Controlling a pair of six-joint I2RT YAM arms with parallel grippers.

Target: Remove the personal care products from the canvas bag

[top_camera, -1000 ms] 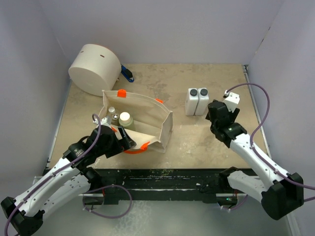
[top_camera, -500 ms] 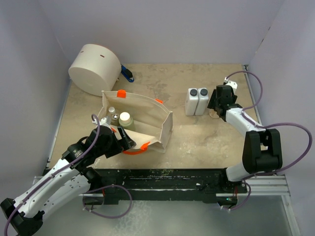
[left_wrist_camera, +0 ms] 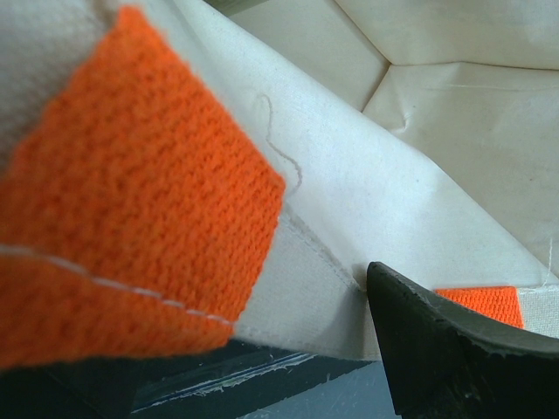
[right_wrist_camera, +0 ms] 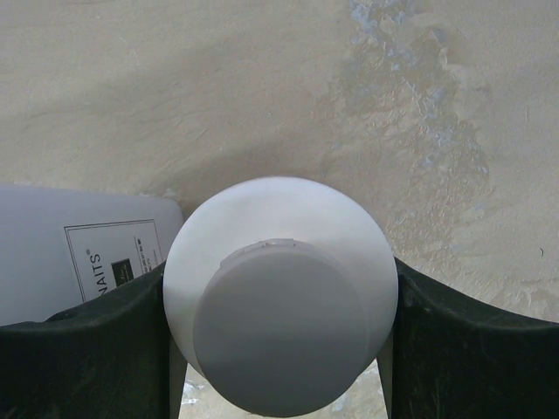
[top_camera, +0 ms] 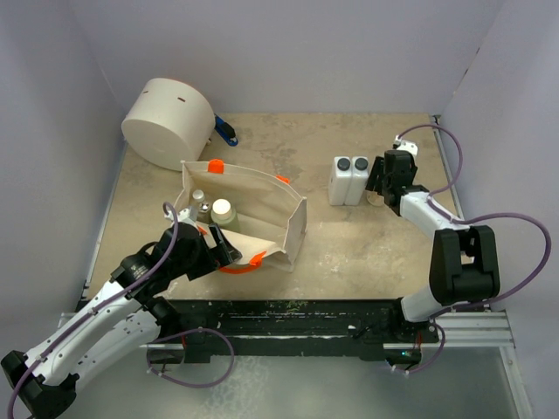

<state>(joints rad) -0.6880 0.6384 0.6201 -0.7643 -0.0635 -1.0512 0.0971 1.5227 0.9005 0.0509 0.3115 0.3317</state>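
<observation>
The canvas bag (top_camera: 262,209) stands open at left centre, its orange straps (top_camera: 215,165) showing. Inside it stand a pale bottle with a cream cap (top_camera: 222,209), a silvery-capped one (top_camera: 204,207) and a small white one (top_camera: 197,195). My left gripper (top_camera: 221,248) is open at the bag's near edge (left_wrist_camera: 306,279); one dark finger (left_wrist_camera: 454,349) shows against the cloth. Two white square bottles with dark caps (top_camera: 349,179) stand on the table. My right gripper (top_camera: 384,179) is just right of them, shut on a cream round bottle (right_wrist_camera: 279,297), hidden under the gripper in the top view.
A large cream cylinder (top_camera: 168,122) with a blue handle (top_camera: 225,133) lies at the far left. Walls close in the table on the left, back and right. One square bottle (right_wrist_camera: 79,244) sits right beside the held bottle.
My right arm has moved farther back over the table, bringing its gripper down beside the two square bottles. The left arm and the bag have not moved.
</observation>
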